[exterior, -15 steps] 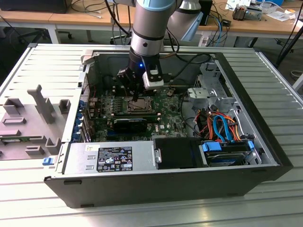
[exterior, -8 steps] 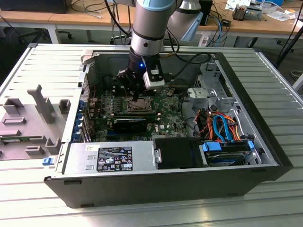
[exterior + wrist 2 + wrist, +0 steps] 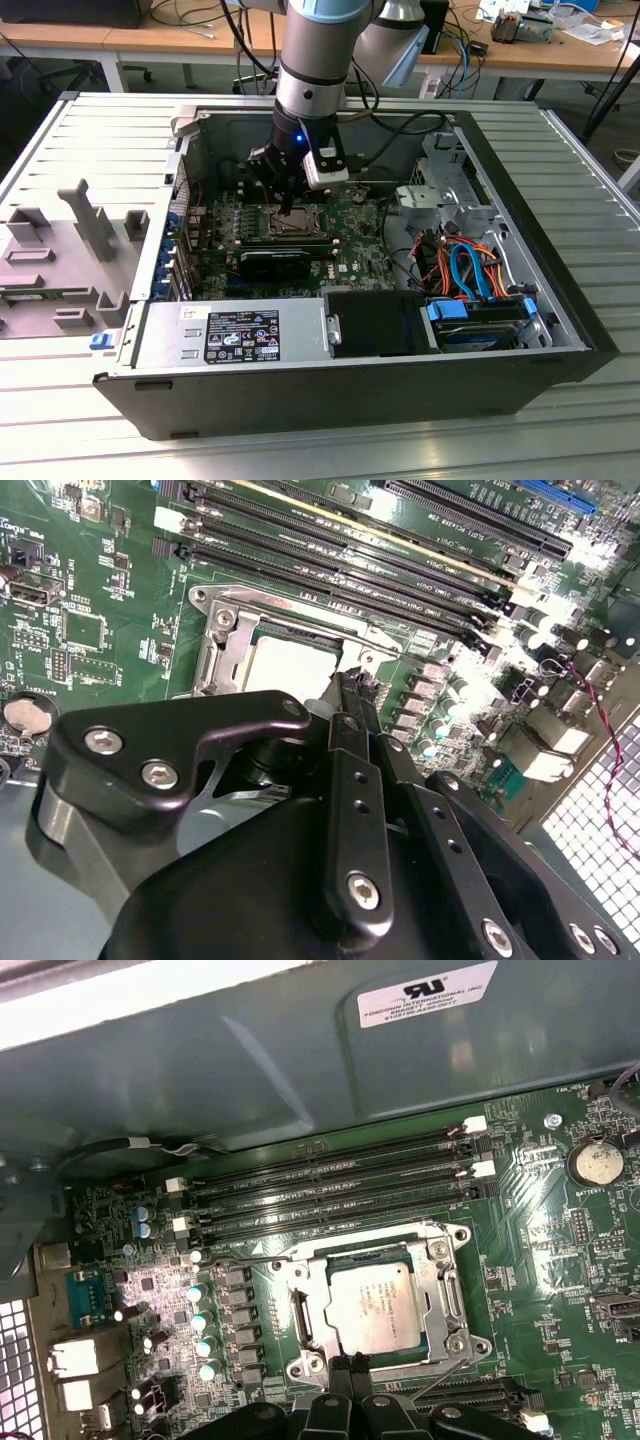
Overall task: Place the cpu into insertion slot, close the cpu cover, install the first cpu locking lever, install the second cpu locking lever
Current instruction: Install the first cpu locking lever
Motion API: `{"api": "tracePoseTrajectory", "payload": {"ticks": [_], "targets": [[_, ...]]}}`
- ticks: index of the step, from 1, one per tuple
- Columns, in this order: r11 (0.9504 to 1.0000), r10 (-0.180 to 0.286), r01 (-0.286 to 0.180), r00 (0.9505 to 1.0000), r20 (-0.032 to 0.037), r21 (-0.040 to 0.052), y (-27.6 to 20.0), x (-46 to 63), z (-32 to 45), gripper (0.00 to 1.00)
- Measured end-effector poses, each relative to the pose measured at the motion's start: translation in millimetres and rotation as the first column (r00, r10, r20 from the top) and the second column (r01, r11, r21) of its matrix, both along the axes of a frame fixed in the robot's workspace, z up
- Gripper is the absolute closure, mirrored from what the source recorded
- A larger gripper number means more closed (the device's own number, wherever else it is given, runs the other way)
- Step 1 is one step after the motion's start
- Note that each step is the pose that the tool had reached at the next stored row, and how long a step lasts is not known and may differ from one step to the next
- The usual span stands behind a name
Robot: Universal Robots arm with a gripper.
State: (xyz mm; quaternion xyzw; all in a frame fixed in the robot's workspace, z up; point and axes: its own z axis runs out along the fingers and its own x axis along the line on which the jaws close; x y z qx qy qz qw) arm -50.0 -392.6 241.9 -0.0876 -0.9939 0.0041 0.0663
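Observation:
The cpu (image 3: 368,1306), a silvery-grey square chip, lies flat in the insertion slot (image 3: 440,1250) on the green board. The cpu cover (image 3: 300,1315) lies down over it, and its window frames the chip. My gripper (image 3: 346,1365) hangs right at the socket's edge, fingers together with nothing visible between them. A thin wire lever (image 3: 440,1378) sticks out slantwise beside the fingertips; I cannot tell whether they touch it. In the second wrist view the cpu (image 3: 285,665) shows pale just past the gripper (image 3: 352,685). In the exterior view the gripper (image 3: 288,206) is low over the insertion slot (image 3: 297,222).
Long black memory slots (image 3: 330,1185) run along one side of the socket. A coin battery (image 3: 595,1160) sits on the board. The case wall (image 3: 250,1070) rises close behind. A power supply (image 3: 235,335), drive bays (image 3: 480,320) and cables (image 3: 465,265) fill the case's near side.

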Motion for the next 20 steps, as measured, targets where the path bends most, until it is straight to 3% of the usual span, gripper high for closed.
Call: {"api": "tracePoseTrajectory", "payload": {"ticks": [20], "targets": [[0.9996,0.029,-0.029,0.9996,0.0000,0.0000,0.0,0.0,0.0,0.89]]}}
